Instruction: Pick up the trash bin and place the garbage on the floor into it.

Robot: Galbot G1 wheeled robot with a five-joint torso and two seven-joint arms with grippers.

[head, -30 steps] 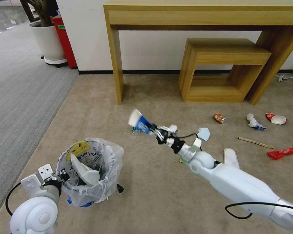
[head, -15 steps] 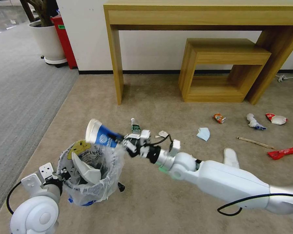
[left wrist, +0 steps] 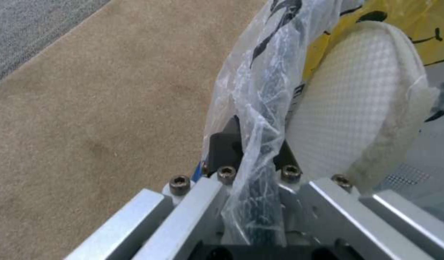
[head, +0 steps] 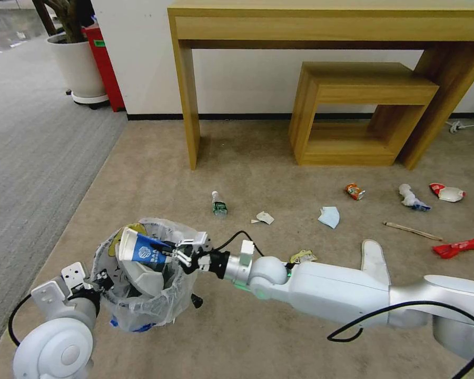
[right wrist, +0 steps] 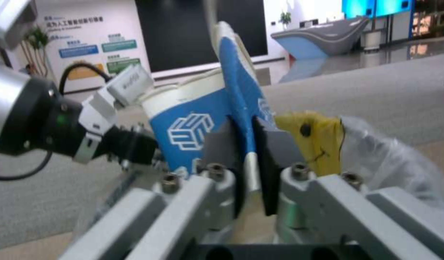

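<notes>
The right gripper (head: 178, 255) has its dark flat fingers (right wrist: 275, 151) clamped on the flattened edge of a blue-and-white paper carton (head: 140, 248), holding it tilted over the mouth of the trash bin (head: 142, 305). The left gripper (head: 101, 280) pinches the bin's rim, its fingers (left wrist: 222, 148) closed on the black wall and the crinkly clear liner bag (left wrist: 260, 94).

Inside the bin, one white slipper (left wrist: 347, 115) with a waffle-textured sole stands on edge against the liner bag's yellow printed face (head: 130, 231).

On the beige carpet, well apart from the bin, lie one small green-label bottle (head: 218, 203), one scrap of crumpled paper (head: 264, 217), one blue mask (head: 329, 216), one crushed can (head: 354, 191), one white twisted wad (head: 412, 197), two red wrappers (head: 458, 247), one thin wooden stick (head: 412, 230) and a second slipper (head: 374, 253) beside the right arm. Open carpet surrounds the bin on all sides.
</notes>
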